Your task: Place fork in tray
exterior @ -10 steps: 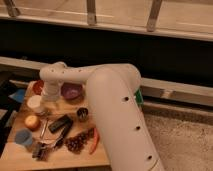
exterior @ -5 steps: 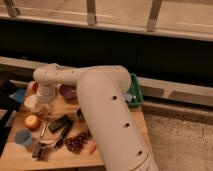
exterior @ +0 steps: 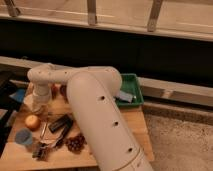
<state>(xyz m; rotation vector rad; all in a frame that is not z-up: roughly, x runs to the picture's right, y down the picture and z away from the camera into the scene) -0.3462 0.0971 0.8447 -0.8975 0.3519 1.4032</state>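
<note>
Hand [exterior: 38,106] hung low over the far-left part of the wooden counter [exterior: 135,125], at the end of the white arm [exterior: 97,115], which rose from the near right and bent left across most of the view. Hand was partly open; nothing could be made out between the fingers. A pale item just beside it on the left was partly hidden, and contact with it could not be told. Fork [exterior: 43,131] lay on the counter near the hand, on the near side of it, roughly pointing near-to-far, just left of the black block [exterior: 60,122] and right of the orange round item [exterior: 32,121]. Fork was not in the tray [exterior: 136,86]; the tray sat at the far-right edge of the counter, well apart from the fork, with the arm between them. A light blue-grey item [exterior: 125,96] lay inside the tray. Blue cup [exterior: 22,137] stood at near left; dark-handled tool [exterior: 59,137] and dark red cluster [exterior: 75,143] lay near the front edge.
</note>
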